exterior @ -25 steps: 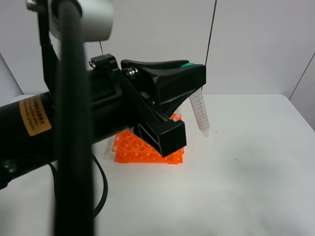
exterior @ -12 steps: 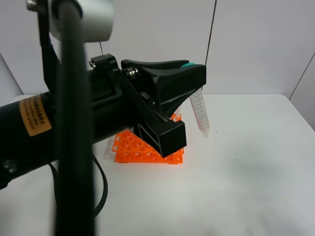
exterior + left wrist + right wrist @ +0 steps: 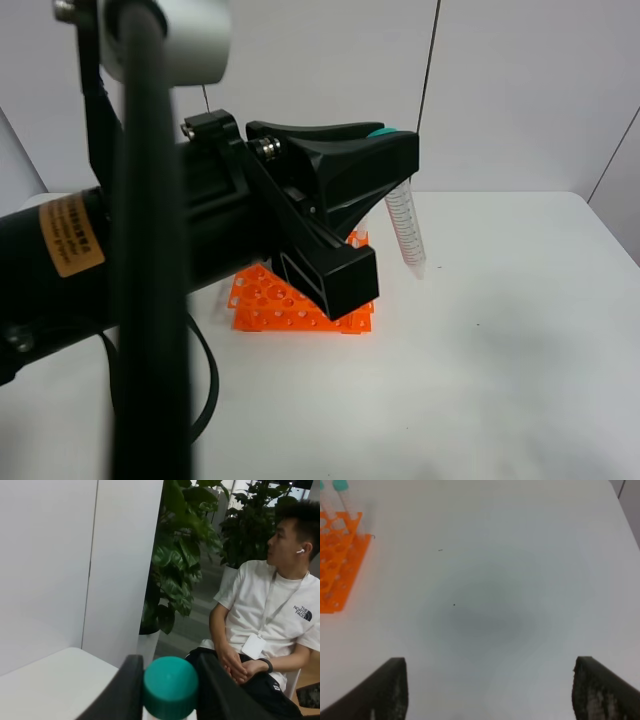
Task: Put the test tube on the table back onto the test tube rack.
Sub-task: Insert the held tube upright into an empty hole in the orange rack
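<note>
**Operator:** Where is the test tube?

**Spotter:** Your left gripper (image 3: 392, 140) has it. The jaws are clamped on the test tube (image 3: 405, 228) just under its teal cap (image 3: 170, 687). In your left wrist view a black finger (image 3: 131, 690) sits tight against each side of that cap. The tube hangs below the gripper with its cap up and tip down, leaning a little.

**Operator:** How does it look?

**Spotter:** It is slim and clear, with fine graduation marks running down the body and a pointed, cone-shaped tip. You have the tip over the table (image 3: 520, 330), just beside the corner of the test tube rack (image 3: 262, 300), not above its holes. The tip is well clear of the table top.

**Operator:** And my other hand?

**Spotter:** Your right gripper (image 3: 490, 692) has its jaws standing wide apart and holds nothing, with bare white table beneath it. The orange rack lies well off to one side of that gripper. Other teal-capped tubes (image 3: 343, 500) stand upright in its holes.
</note>
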You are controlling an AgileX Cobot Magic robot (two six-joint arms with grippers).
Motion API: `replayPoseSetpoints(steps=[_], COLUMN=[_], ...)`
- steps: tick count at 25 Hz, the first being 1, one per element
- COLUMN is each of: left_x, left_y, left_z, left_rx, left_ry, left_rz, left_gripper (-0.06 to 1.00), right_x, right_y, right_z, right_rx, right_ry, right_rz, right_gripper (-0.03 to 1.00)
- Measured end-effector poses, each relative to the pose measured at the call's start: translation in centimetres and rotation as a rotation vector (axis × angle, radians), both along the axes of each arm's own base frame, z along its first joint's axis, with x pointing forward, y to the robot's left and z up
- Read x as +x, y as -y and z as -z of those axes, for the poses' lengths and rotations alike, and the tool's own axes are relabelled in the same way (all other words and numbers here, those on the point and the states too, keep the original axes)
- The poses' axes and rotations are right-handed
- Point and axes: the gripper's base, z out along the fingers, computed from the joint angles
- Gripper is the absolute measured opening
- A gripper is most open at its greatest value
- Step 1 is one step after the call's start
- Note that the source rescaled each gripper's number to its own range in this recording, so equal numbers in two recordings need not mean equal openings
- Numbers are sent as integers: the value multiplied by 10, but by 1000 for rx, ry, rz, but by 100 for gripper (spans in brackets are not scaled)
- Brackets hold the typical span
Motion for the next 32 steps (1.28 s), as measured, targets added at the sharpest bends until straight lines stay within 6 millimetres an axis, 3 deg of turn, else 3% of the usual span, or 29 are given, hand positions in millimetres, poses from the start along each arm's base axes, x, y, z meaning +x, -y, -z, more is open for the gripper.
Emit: replayPoseSetpoints(steps=[4, 8, 14, 18, 25, 32], left_x=[7, 31, 79, 100, 118, 152], left_y=[-4, -21, -69, -95, -85, -76], left_z=[1, 7, 10, 15, 44, 59], left_rx=[25, 75, 115, 136, 332, 326], left_ry=[9, -28, -42, -59, -121, -102], left_rz=[-30, -132, -381, -503, -463, -499], left_gripper=[0, 0, 0, 0, 0, 0], right_x=[0, 0, 0, 0, 0, 0], right_y=[0, 0, 0, 0, 0, 0], right_z=[0, 0, 0, 0, 0, 0], right_rx=[0, 0, 0, 1, 1, 1], right_ry=[1, 1, 1, 1, 1, 1], right_rz=[0, 0, 0, 0, 0, 0], right_gripper=[87, 87, 87, 87, 87, 87])
